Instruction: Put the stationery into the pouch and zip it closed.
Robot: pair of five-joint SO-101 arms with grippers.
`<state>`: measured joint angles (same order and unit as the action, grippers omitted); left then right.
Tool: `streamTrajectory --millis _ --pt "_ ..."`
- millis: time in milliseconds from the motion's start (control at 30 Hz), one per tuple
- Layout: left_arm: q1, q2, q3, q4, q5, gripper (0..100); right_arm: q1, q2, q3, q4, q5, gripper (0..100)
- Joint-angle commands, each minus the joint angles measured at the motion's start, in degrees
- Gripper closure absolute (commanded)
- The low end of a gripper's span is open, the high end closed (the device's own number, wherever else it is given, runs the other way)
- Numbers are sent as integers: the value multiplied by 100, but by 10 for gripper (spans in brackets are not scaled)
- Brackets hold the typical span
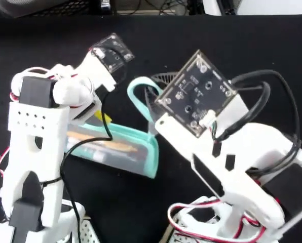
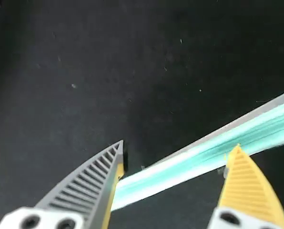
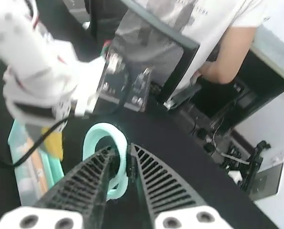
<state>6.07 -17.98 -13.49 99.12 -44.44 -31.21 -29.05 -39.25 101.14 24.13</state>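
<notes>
Right gripper (image 3: 124, 152) has its jaws pinched on the teal loop (image 3: 96, 136) of the pouch (image 1: 125, 152), I'd guess to anchor it on the bench (image 1: 252, 40). Left gripper (image 2: 178, 146) has jaws gaping wide astride the pouch's long edge, gripping nothing, probably hunting the zip.

A black cloth-covered table (image 1: 252, 45) carries a mint-green, clear-fronted fabric pouch (image 1: 130, 152) lying flat left of centre, its loop strap (image 1: 134, 98) curling toward the far side.

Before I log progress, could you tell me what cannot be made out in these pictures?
Pouch closure: high view, left arm covers it; left wrist view blurs its edge.
Stationery: high view, too blurred to identify.
Loop: high view, right arm's camera board hides its end.
</notes>
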Motion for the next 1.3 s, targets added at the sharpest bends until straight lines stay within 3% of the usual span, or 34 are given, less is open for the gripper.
streamTrajectory --millis 0,433,867,1000,1267 --pt "127 44 -593 114 -396 661 -88 -497 488 -26 -35 986" --pt "180 114 409 -26 -2426 661 -88 -1868 2114 -26 -44 986" --pt "435 44 1121 -369 -2892 662 -114 -2738 2993 -26 -44 986" --pt "453 44 1103 -396 -2875 667 -695 -3020 3231 -18 -44 986" --pt "251 44 1411 -448 -3182 791 -932 -3433 3969 -35 -53 986"
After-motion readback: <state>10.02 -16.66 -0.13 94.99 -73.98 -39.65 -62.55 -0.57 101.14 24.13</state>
